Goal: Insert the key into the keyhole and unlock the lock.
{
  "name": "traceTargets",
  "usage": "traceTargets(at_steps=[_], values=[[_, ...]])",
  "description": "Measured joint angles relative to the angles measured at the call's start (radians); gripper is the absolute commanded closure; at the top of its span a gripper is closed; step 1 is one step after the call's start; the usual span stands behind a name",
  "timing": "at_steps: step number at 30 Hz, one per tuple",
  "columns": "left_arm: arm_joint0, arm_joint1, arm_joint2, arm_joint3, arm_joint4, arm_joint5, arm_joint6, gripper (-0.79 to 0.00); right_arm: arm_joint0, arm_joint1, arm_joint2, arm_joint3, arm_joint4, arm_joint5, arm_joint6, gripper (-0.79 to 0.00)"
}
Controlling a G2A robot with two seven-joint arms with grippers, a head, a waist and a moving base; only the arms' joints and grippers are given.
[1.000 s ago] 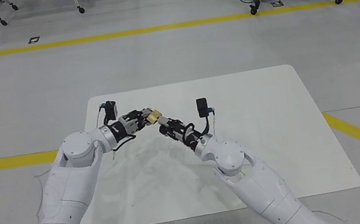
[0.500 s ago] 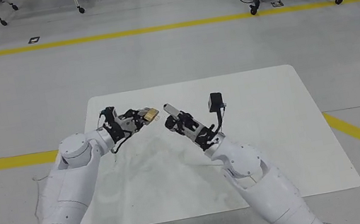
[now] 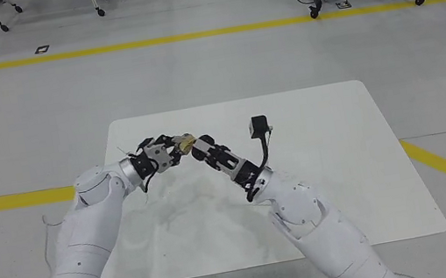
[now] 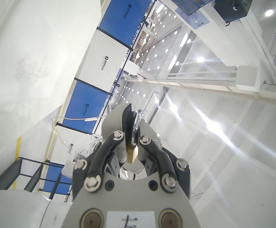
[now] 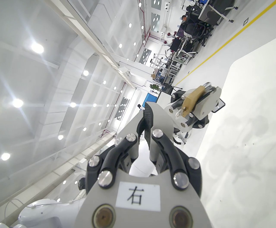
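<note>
From above, the left gripper (image 3: 173, 146) hangs over the far left part of the white table (image 3: 344, 172), nearer its far edge than its near edge. Its fingers are clamped on a small brass padlock (image 3: 185, 142). The right gripper (image 3: 200, 149) comes in from the other side and its tip is just beside the padlock, so close that contact cannot be judged here. A yellow floor line (image 3: 188, 35) runs across the floor beyond the table. In the left wrist view, the left gripper (image 4: 134, 117) is closed on the padlock (image 4: 132, 155), whose brass body sits at the fingertips, away from the palm. A silver metal part (image 4: 138, 119) runs from the body between the fingertips; whether it is the shackle or a key cannot be told. In the right wrist view, the right gripper (image 5: 148, 112) has its two ribbed black pads pressed together, and it cannot be told if a key sits between them. Farther off, the left gripper (image 5: 204, 101) holds the padlock (image 5: 193, 98) tilted above the table (image 5: 248, 108), with a small silver piece (image 5: 179, 113) at the padlock's lower end, apart from the right fingertips.
</note>
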Motion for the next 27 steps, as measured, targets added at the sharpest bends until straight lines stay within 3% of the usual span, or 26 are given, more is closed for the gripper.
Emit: traceTargets(at_steps=[8,14,16,20,27], values=[[-0.007,-0.004,0.011,0.014,-0.016,-0.011,-0.025,0.0,0.033,-0.009,-0.038,0.061,-0.118,0.039,-0.095,0.0],[-0.012,-0.004,0.01,0.02,-0.016,-0.036,-0.031,0.0,0.047,-0.014,-0.045,0.085,-0.109,0.018,-0.124,0.0],[-0.013,-0.003,0.003,0.018,-0.011,-0.064,-0.017,0.0,0.036,-0.013,-0.039,0.071,-0.095,0.006,-0.119,-0.194],[-0.005,-0.002,-0.008,0.007,-0.007,-0.123,-0.004,0.0,0.005,-0.008,-0.012,0.044,0.036,0.002,-0.027,-0.256],[0.0,-0.002,-0.013,-0.004,-0.009,-0.154,-0.02,0.0,0.03,-0.002,0.032,0.106,0.308,0.07,0.204,-0.262]])
